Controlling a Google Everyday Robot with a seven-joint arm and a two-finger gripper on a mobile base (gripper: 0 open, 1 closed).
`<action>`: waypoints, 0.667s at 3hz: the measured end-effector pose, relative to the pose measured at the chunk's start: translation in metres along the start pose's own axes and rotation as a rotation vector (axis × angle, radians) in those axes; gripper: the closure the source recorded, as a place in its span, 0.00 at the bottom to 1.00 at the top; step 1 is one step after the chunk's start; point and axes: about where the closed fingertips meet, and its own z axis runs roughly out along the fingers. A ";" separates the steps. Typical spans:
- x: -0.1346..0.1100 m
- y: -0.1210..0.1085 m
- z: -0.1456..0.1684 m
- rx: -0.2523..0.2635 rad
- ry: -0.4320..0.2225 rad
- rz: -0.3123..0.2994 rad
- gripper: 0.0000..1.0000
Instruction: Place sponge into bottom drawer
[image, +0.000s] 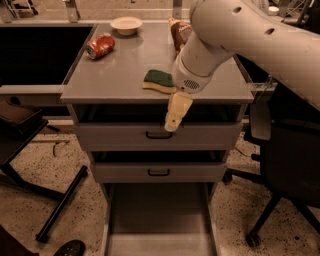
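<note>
You've got the gripper (172, 120) at frame centre, hanging tip-down off the big white arm (250, 35) that comes in from the upper right. It sits in front of the cabinet's front edge, over the top drawer (125, 136), just right of and below the sponge (159, 80). You can't tell if it's released or clenched; it holds nothing you can see. The sponge lies flat on the cabinet top (120, 75), green side up, near the front edge, partly behind the wrist. The bottom drawer (157, 215) is pulled out at the bottom centre, floor bare. The middle drawer (158, 172) sits above it. On the top, a red can (100, 46) lies upper left, a bowl (126, 25) behind it, and a brown bag (180, 31) is partly behind the arm. An office chair (292, 165) stands at right.
</note>
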 end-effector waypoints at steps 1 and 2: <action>0.000 0.000 0.000 0.000 0.000 0.000 0.00; -0.001 -0.028 -0.001 0.009 0.003 0.015 0.00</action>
